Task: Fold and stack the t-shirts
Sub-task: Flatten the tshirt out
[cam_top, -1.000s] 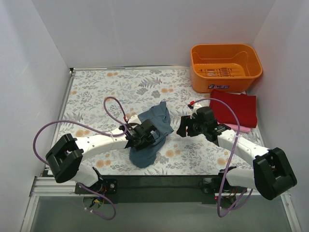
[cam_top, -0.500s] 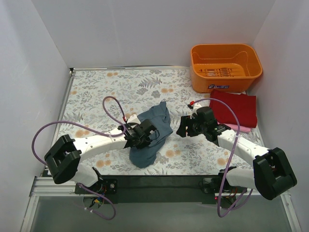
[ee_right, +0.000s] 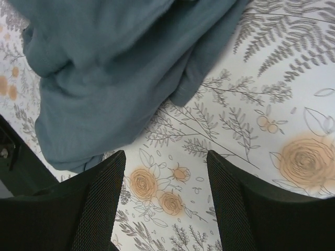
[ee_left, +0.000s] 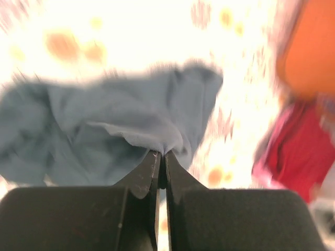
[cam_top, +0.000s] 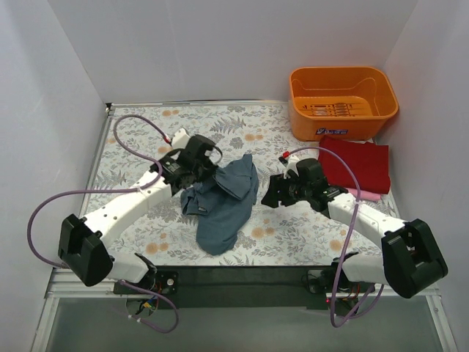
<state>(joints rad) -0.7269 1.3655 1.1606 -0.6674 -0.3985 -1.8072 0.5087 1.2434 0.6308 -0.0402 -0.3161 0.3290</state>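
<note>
The slate blue-grey t-shirt (cam_top: pixel 223 202) lies crumpled in the middle of the table; it also shows in the left wrist view (ee_left: pixel 104 130) and the right wrist view (ee_right: pixel 115 68). My left gripper (cam_top: pixel 207 171) is shut on a pinch of its cloth (ee_left: pixel 162 151) and holds it lifted at the shirt's upper left. My right gripper (cam_top: pixel 270 193) is open and empty, hovering over the bare table just right of the shirt (ee_right: pixel 166 209). The dark red t-shirt (cam_top: pixel 357 163) lies folded at the right, on the pink t-shirt (cam_top: pixel 363 193), of which only an edge shows.
An orange plastic basket (cam_top: pixel 343 103) stands at the back right, just behind the folded shirts. The table (cam_top: pixel 146 139) has a floral cover. White walls close in on the left, back and right.
My left gripper has moved up and away from the near edge, pulling the blue-grey shirt's cloth with it and spreading it wider. My right gripper has edged slightly left.
</note>
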